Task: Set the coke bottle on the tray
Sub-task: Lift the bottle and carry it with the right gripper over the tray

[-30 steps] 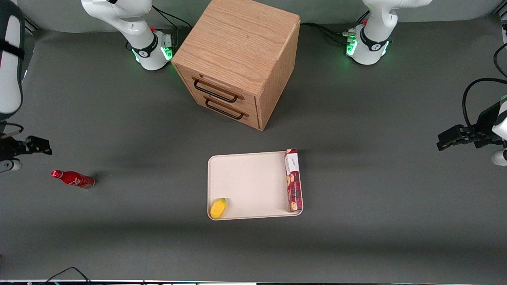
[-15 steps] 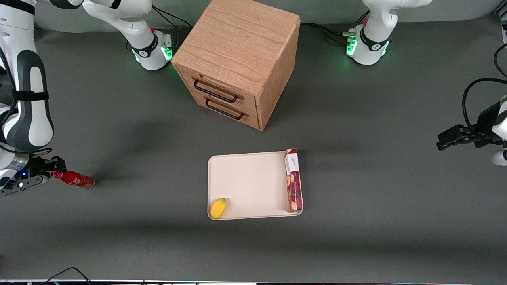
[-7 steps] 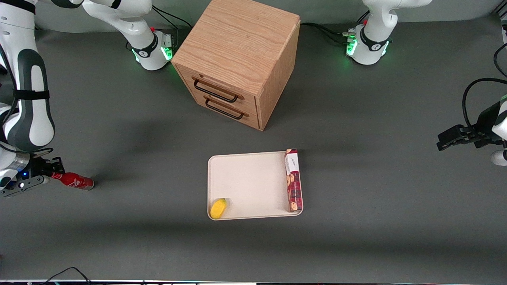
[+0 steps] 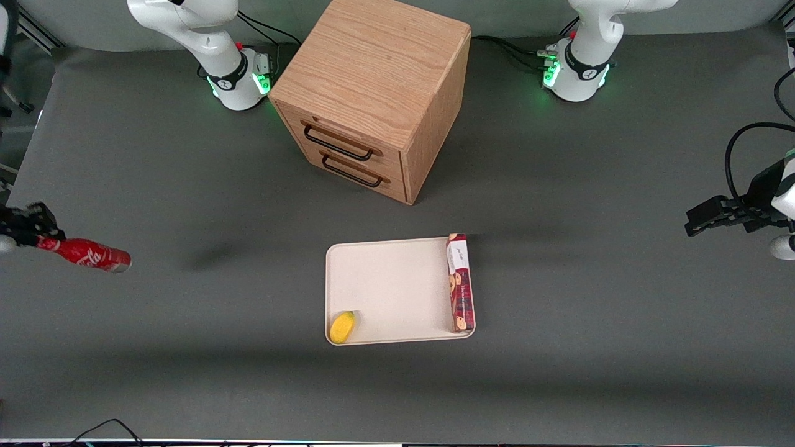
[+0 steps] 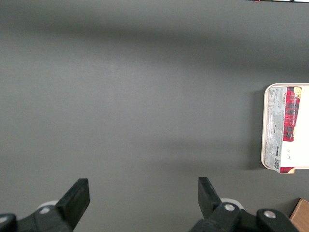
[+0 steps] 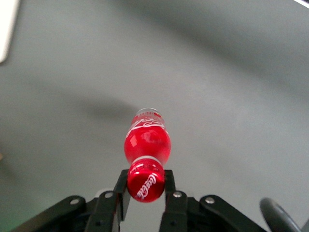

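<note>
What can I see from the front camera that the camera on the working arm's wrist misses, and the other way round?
Only the front view shows the tray with a cookie box and a yellow thing on it, plus the cabinet. Only the wrist view shows the fingers clamped on the bottle's cap. Both show the gripper holding the bottle lifted off the table.

A wooden drawer cabinet, cookie box and yellow fruit.
</note>
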You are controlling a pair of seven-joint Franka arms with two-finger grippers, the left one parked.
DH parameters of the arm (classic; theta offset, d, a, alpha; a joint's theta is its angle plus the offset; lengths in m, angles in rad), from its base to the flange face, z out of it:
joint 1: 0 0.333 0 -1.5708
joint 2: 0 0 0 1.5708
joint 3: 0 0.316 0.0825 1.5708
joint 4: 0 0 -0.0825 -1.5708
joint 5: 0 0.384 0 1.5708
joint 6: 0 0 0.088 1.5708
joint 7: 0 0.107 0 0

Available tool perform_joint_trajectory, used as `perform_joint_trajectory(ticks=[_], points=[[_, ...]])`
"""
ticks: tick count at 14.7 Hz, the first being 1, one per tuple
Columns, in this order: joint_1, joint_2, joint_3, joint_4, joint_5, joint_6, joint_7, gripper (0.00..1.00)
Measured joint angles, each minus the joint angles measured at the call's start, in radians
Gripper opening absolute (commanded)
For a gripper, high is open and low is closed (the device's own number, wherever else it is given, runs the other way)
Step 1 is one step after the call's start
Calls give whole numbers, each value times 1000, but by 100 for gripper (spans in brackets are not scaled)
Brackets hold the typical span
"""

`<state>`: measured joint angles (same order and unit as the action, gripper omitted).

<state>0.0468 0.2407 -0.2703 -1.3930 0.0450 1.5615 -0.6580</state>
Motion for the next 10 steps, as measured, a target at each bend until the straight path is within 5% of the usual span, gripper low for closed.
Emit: perform_joint_trajectory(ticks=[5,10], points=[[6,-7,274,181,-38,-257,420,0],[16,59,626,187,-44,-223,1075,0]])
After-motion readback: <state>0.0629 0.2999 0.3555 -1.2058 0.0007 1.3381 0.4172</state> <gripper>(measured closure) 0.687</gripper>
